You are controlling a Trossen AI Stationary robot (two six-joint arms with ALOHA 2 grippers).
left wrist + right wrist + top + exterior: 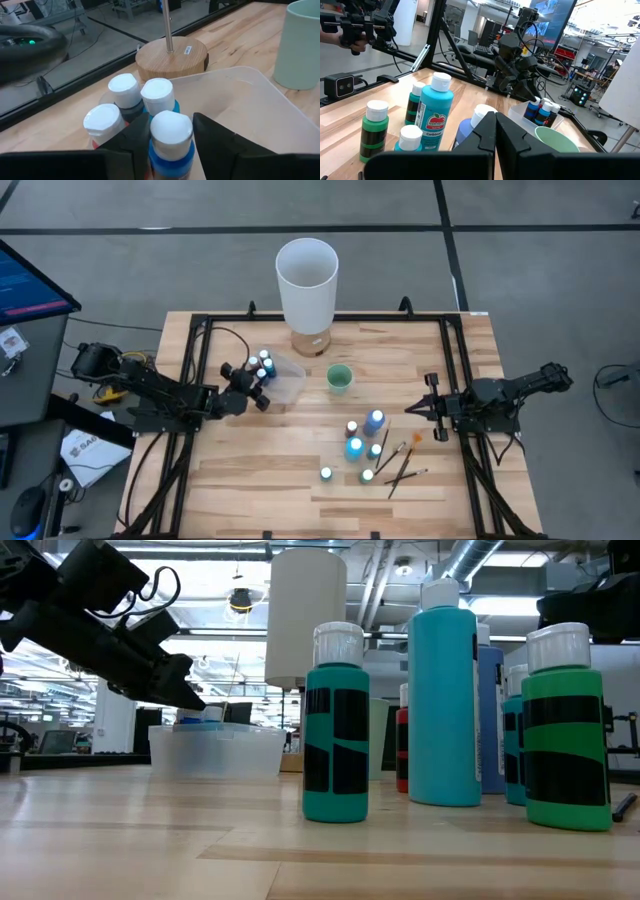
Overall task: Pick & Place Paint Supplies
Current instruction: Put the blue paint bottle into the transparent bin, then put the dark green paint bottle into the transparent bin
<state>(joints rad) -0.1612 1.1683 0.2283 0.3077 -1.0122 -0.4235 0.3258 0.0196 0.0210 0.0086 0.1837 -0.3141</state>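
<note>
The left claw (170, 145) hung over the clear tub (260, 100), fingers apart around a blue bottle (171, 145) among three others; whether they touched it I could not tell. Lifting crookedly could topple these neighbours. The right claw (428, 408) waited pinched together.

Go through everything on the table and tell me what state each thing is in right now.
Left claw: open around a blue bottle in the clear bin.
Right claw: shut, empty.
Three other bottles in bin: upright, capped.
Loose bottles: upright, capped.
Brushes: lying flat.
Green cup: upright.
White cylinder: upright.
</note>
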